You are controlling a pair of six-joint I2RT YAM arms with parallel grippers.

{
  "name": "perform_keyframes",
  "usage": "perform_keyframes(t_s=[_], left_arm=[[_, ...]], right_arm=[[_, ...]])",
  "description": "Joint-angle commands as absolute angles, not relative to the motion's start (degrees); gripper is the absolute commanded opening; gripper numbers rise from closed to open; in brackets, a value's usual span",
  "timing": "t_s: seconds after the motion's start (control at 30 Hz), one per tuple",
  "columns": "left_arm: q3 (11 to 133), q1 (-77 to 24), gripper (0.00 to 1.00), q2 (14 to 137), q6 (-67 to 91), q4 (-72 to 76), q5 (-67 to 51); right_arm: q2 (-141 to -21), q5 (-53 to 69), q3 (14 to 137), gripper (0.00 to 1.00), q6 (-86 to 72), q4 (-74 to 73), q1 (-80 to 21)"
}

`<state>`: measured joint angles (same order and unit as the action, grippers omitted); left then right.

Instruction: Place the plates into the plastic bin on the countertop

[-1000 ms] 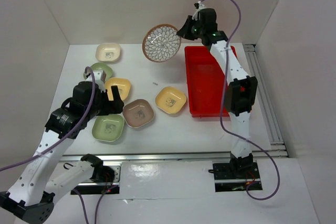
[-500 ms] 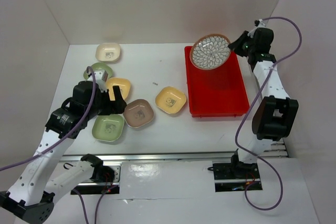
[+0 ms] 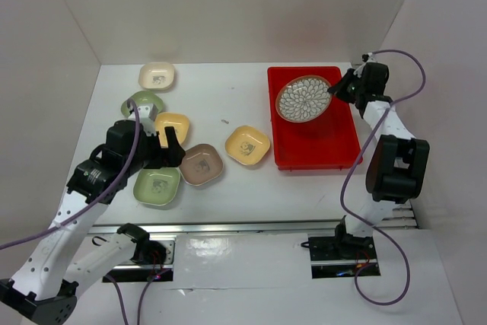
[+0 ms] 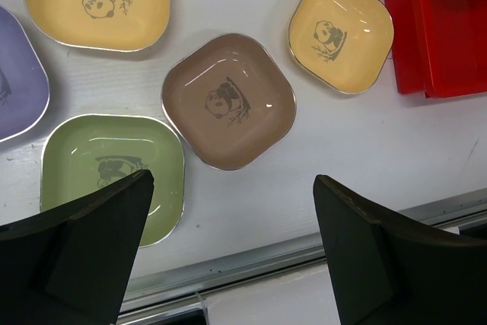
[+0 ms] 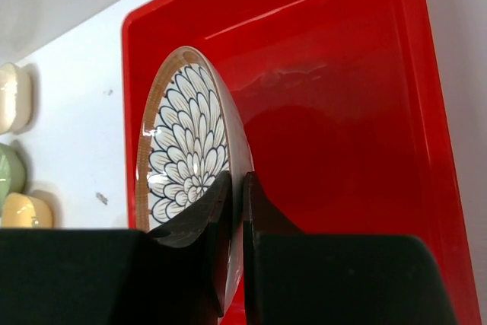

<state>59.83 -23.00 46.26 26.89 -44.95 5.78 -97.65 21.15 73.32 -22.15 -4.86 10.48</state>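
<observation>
Right wrist — glossy round plate [image 5: 186, 142]

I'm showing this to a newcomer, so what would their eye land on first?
The bright red bin on the right stands out, the round petal-patterned plate tilted over its far end, pinched at the rim by the right gripper. Left of it lie scattered pastel dishes, the open left gripper above them.

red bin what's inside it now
Only the round petal plate, tilted, its rim pinched by the right gripper. The bin shows bare floor elsewhere; the patch under the plate is hidden.
</observation>
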Motion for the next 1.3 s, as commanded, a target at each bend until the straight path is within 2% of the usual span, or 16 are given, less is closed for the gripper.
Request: perform_keyframes(t_s=[0.0,0.4,0.43,0.47,0.5,0.53,0.63,0.67,0.7,0.87,1.0,1.13,1.2,1.27], left_arm=[[59.7,-23.2,1.0,45.5,25.6,-42.5,5.5],[59.2,-23.7,1.0,44.5,25.6,-42.5,5.0],[59.2,-23.7,1.0,44.5,25.6,-42.5,5.0],[59.2,-23.7,1.0,44.5,25.6,-42.5,5.0],[59.2,-23.7,1.0,44.5,25.6,-42.5,5.0],[59.2,-23.7,1.0,44.5,25.6,-42.5,5.0],[59.2,-23.7,1.0,44.5,25.6,-42.5,5.0],[59.2,-23.7,1.0,44.5,25.6,-42.5,5.0],[59.2,-23.7,1.0,44.5,25.6,-42.5,5.0],[59.2,-23.7,1.0,44.5,25.6,-42.5,5.0],[59.2,-23.7,1.0,44.5,26.7,-43.2,7.4],[59.2,-23.7,1.0,45.7,27.8,-43.7,7.9],[57.7,-23.7,1.0,45.7,27.8,-43.7,7.9],[57.7,-23.7,1.0,45.7,27.8,-43.7,7.9]], right_arm=[[-96.5,21.2,73.1,0.0,-22.9,4.8,10.1],[-98.9,15.8,67.9,0.0,-21.1,5.5,9.0],[-98.9,14.6,67.9,0.05,-21.1,4.8,8.4],[-98.9,14.1,67.2,0.18,-20.4,4.7,8.4],[-98.3,13.2,67.2,0.65,-20.4,4.2,7.8],[-98.3,12.2,66.7,0.75,-20.4,4.2,7.8],[-96.7,11.2,66.7,0.84,-20.4,3.3,6.7],[-95.9,9.9,66.7,0.96,-20.4,2.8,6.7],[-95.0,8.5,66.7,1.0,-19.6,2.8,5.4],[-92.5,4.5,72.7,1.0,-16.1,-4.7,-1.3],[-96.8,4.0,82.2,1.0,-10.7,-14.3,-15.2],[-104.2,-3.7,88.3,0.9,-6.4,-17.8,-29.8],[-108.5,-6.1,91.7,0.81,-4.8,-19.8,-32.3],[-112.7,-6.1,94.0,0.8,-1.2,-21.5,-33.5]])
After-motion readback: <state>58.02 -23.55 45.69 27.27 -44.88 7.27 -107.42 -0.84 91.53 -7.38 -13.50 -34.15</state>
